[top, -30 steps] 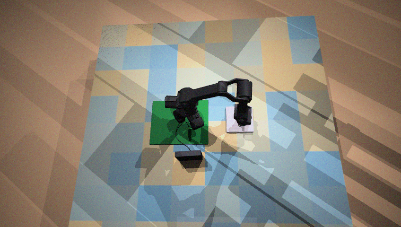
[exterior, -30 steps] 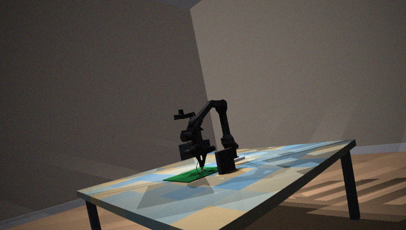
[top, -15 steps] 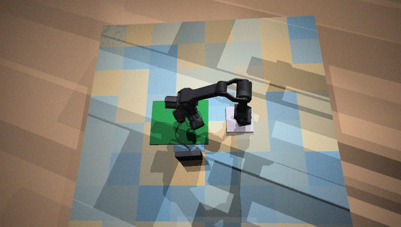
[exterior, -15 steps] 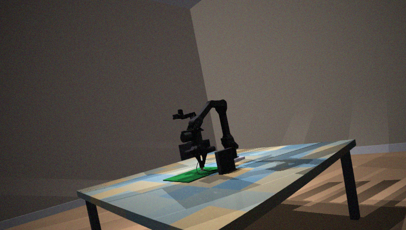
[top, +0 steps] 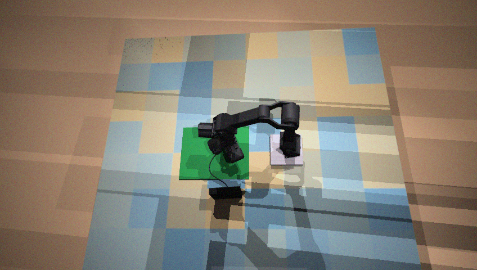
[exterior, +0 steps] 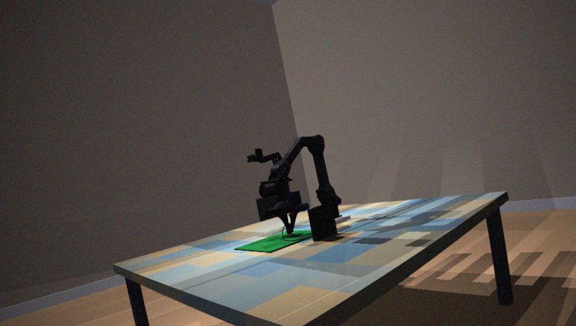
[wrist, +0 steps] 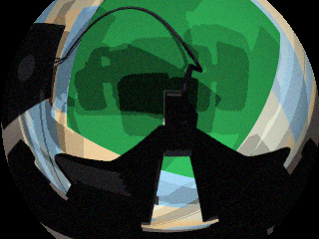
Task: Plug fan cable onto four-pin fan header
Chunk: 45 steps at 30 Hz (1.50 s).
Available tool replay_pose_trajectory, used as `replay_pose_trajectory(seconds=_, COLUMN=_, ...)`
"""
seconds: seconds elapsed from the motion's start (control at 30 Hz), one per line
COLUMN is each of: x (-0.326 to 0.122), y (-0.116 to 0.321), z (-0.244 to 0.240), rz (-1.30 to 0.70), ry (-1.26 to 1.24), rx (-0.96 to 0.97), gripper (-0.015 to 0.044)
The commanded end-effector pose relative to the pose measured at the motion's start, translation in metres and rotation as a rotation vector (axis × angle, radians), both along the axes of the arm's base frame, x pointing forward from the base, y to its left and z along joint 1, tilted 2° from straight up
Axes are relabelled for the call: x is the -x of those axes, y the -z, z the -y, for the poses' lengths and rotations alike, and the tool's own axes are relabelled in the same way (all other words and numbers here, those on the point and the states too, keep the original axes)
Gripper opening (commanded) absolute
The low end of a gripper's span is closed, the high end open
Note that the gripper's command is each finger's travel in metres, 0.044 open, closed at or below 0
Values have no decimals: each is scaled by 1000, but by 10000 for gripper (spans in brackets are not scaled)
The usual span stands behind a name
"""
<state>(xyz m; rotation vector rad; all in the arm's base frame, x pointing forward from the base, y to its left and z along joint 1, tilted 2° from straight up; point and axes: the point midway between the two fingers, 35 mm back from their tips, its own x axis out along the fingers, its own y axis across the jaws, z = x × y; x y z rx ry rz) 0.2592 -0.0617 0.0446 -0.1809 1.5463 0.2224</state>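
Observation:
The green board (top: 194, 142) (exterior: 262, 244) (wrist: 261, 50) lies flat on the table. The black fan (top: 225, 193) (exterior: 322, 224) (wrist: 42, 47) stands on edge beside it. Its thin black cable (top: 210, 165) (wrist: 131, 7) arcs over the board to the dark plug (wrist: 180, 114). My gripper (exterior: 289, 231) (wrist: 175, 129) is shut on the plug, low over the board. The header (wrist: 164, 107) shows only as a thin pale outline at the plug's far and left sides in the wrist view. Shadow and the plug hide its pins, so the seating depth cannot be told. The top view hides the fingertips behind the arm.
The arm's base stands on a pale square plate (top: 275, 160) (exterior: 343, 219) right of the board in the top view. The fan is close to the board's edge, and the cable loops beside my fingers. Dark shadows cross the board and the patchwork table top (top: 334, 140).

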Motion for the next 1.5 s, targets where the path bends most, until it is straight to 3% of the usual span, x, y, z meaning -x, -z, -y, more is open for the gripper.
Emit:
replay_pose_trajectory(seconds=0.0, x=0, y=4, z=0, rz=2, ry=2, rx=1, gripper=0)
replay_pose_trajectory(seconds=0.27, x=0, y=9, z=0, rz=2, ry=2, rx=1, gripper=0)
replay_pose_trajectory(seconds=0.6, x=0, y=5, z=0, rz=0, ry=1, rx=0, gripper=260)
replay_pose_trajectory(seconds=0.7, x=0, y=3, z=0, rz=0, ry=1, rx=0, gripper=260)
replay_pose_trajectory(seconds=0.87, x=1, y=-48, z=1, rz=2, ry=2, rx=1, gripper=260)
replay_pose_trajectory(seconds=1.1, x=3, y=-50, z=3, rz=1, ry=2, rx=1, gripper=260)
replay_pose_trajectory(seconds=1.37, x=109, y=-49, z=28, rz=-9, ry=2, rx=5, gripper=260)
replay_pose_trajectory(seconds=1.47, x=119, y=-48, z=28, rz=-10, ry=2, rx=5, gripper=260)
